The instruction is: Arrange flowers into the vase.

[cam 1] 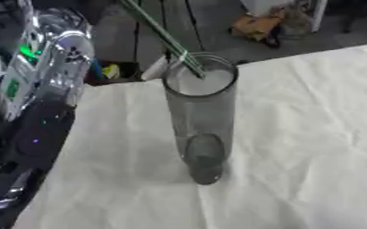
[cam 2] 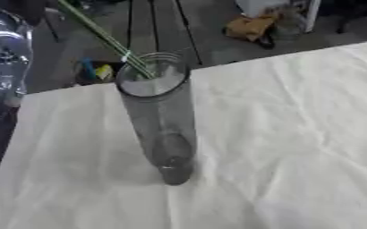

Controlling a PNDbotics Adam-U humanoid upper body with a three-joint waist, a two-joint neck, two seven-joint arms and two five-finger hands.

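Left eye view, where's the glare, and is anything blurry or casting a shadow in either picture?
Left eye view: bright glare on the silver left arm, which is smeared and soft; the green stem is blurred too. Right eye view: the glass vase throws only a faint shadow onto the white tablecloth, so the light is diffuse; the floor clutter behind is out of focus.

Workshop or lab: white-clothed table (cam 1: 296, 134), cluttered floor (cam 1: 139, 31)

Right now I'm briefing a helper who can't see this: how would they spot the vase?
On the white-covered table, look near the middle. The vase is a tall, clear, grey-tinted glass cylinder standing upright, the only thing on the cloth, with a green stem slanting into its mouth.
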